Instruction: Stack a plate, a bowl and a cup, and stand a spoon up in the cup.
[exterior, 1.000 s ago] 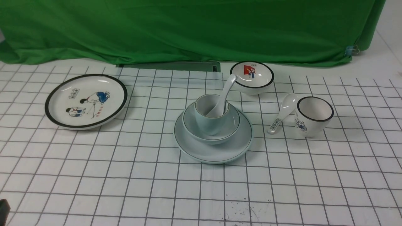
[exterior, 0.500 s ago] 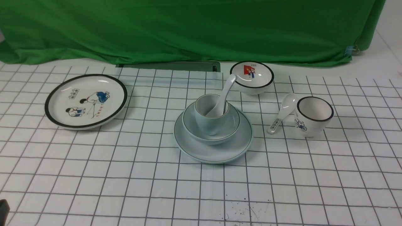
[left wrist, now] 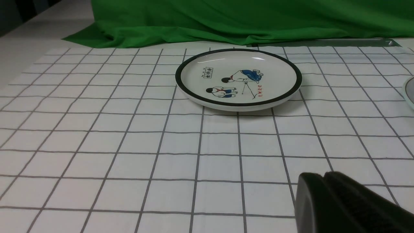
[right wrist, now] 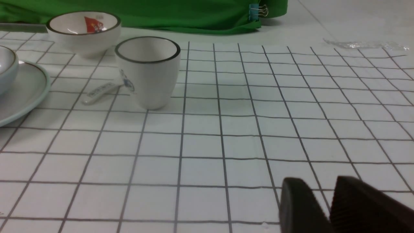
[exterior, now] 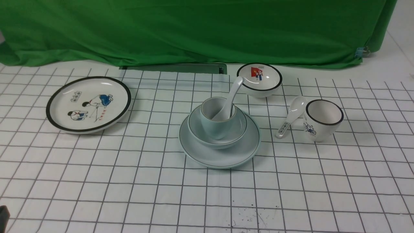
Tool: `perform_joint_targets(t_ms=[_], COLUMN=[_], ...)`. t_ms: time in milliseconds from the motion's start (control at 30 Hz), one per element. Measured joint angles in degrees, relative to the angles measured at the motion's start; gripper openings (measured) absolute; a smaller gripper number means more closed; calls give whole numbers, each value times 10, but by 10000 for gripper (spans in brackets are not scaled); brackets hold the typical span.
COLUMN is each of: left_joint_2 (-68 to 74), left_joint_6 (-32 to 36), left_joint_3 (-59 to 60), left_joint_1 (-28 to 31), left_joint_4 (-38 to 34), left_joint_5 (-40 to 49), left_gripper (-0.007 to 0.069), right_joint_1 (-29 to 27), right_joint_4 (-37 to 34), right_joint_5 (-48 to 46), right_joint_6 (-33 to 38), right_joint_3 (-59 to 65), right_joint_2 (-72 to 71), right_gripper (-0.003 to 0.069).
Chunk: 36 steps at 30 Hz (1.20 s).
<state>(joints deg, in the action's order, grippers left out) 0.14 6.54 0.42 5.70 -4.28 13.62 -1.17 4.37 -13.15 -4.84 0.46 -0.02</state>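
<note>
Left gripper (left wrist: 324,176), left wrist view: closed, empty. Right gripper (right wrist: 315,181), right wrist view: parted, holding nothing. Front view: your spoon (exterior: 229,97) stands in cup (exterior: 218,127), in bowl (exterior: 194,131), on plate (exterior: 220,159); stack looks finished, nothing left.

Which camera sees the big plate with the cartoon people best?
The left wrist view: the cartoon plate looks biggest there, all in sight. The front view shows it whole but smaller; the right wrist view doesn't show it.
</note>
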Motion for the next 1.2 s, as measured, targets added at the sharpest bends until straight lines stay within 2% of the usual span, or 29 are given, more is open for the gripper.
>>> perform_joint_targets(t_ms=[467, 1200], left_joint_2=[0, 0], left_joint_6=[0, 0], left_joint_3=[0, 0], left_joint_1=[0, 0], left_joint_4=[1, 1], left_joint_5=[0, 0], left_gripper=[-29, -29], right_joint_1=[0, 0], right_joint_4=[0, 0], right_joint_5=[0, 0], right_joint_6=[0, 0], right_joint_3=[0, 0], right_joint_2=[0, 0], right_gripper=[237, 238])
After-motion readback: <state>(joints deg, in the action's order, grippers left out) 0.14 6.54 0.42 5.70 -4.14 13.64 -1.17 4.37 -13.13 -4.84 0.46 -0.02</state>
